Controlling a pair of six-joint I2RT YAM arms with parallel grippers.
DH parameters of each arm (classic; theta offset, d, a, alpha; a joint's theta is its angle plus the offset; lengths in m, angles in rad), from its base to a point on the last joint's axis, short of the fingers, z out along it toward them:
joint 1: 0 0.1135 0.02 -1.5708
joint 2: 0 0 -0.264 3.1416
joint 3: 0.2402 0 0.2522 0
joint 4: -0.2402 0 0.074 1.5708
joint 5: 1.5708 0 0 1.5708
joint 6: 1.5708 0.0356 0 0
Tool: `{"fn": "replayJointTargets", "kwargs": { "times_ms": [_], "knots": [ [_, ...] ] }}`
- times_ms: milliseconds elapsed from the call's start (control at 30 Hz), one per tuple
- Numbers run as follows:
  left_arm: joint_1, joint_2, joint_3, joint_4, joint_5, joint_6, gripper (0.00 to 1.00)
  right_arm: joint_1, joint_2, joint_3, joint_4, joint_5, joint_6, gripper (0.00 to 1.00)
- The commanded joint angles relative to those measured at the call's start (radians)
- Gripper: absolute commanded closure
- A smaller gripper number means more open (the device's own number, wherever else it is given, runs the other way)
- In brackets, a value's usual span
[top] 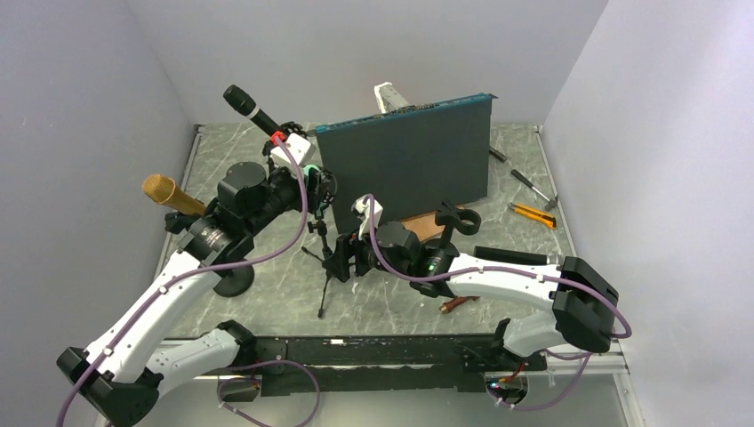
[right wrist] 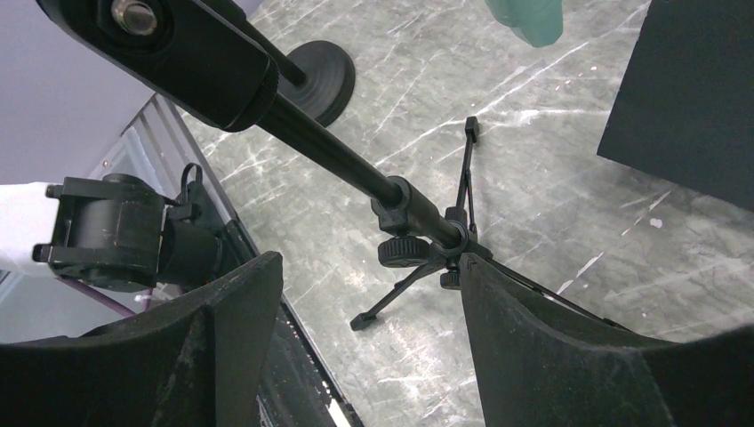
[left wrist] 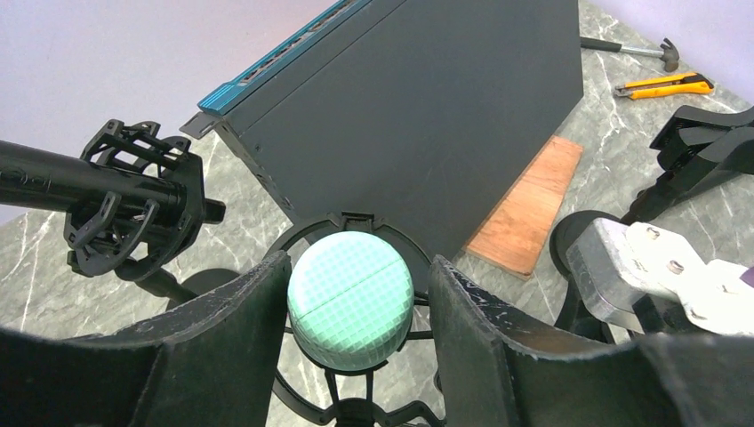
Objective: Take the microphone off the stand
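Note:
A mint-green microphone [left wrist: 350, 300] sits in the black ring mount [left wrist: 356, 221] of a small tripod stand [top: 325, 267]; its head also shows in the top view [top: 309, 173]. My left gripper [left wrist: 357, 262] is open, one finger on each side of the green head; the left finger touches it and the right finger stands a little off. My right gripper [right wrist: 369, 260] is open low down by the stand's pole and hub [right wrist: 418, 236], with the hub beyond the fingertips. In the top view it [top: 340, 258] is at the stand's lower part.
A black microphone in a shock mount [top: 253, 111] stands at the back left, and a gold microphone [top: 169, 194] on a round-based stand [top: 233, 280] at the left. A dark upright panel [top: 405, 165] stands behind. A wooden board [left wrist: 526, 206], a hammer [left wrist: 631, 49] and a utility knife [top: 532, 213] lie at the right.

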Motion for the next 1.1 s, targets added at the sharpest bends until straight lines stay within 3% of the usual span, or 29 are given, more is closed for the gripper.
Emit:
{"fn": "replayJointTargets", "kwargs": {
  "times_ms": [0, 100, 200, 400, 567, 833, 1067],
  "knots": [
    [0.002, 0.016, 0.007, 0.016, 0.002, 0.007, 0.39, 0.0, 0.008, 0.01, 0.02, -0.002, -0.014, 0.25],
    [0.011, 0.03, 0.014, 0.008, 0.014, 0.01, 0.45, 0.002, 0.009, 0.005, 0.026, -0.003, -0.013, 0.25],
    [0.017, 0.031, 0.016, 0.013, 0.052, 0.016, 0.59, 0.002, 0.01, 0.001, 0.03, -0.001, -0.013, 0.25],
    [0.019, 0.013, 0.038, 0.0, 0.082, 0.02, 1.0, 0.003, 0.03, -0.002, 0.042, -0.003, -0.007, 0.33],
    [0.017, 0.0, 0.116, -0.046, 0.103, 0.0, 1.0, 0.009, 0.004, -0.008, 0.036, 0.02, -0.011, 0.33],
    [0.016, 0.06, 0.358, -0.24, 0.107, -0.069, 1.0, 0.009, -0.059, -0.03, 0.018, 0.051, -0.028, 0.27],
    [0.016, 0.044, 0.53, -0.228, 0.1, -0.039, 1.0, 0.009, -0.148, 0.047, -0.139, 0.087, -0.075, 0.22]
  ]
}}
